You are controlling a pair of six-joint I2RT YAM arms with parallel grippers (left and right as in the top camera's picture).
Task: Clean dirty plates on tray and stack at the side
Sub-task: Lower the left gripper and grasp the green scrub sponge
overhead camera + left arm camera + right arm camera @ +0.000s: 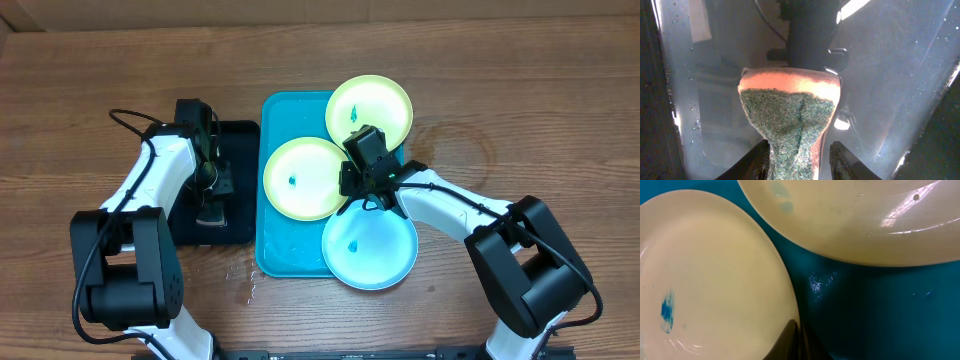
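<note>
Starting scrub step: L gripper [799,159] part open around sponge [790,110] over black tray [240,135]. R gripper [799,341] clenched, tips at rim of mid green plate [300,178]; rim pinch unclear. All 3 plates [368,255] on turquoise tray [285,110], teal smudges [291,181] showing. Next: carry sponge to plate, R steadies. No brands/text legible.

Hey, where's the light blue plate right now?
Overhead view: the light blue plate lies on the turquoise tray's near-right corner, overhanging the rim, beside the middle green plate and partly under the right arm.
</note>
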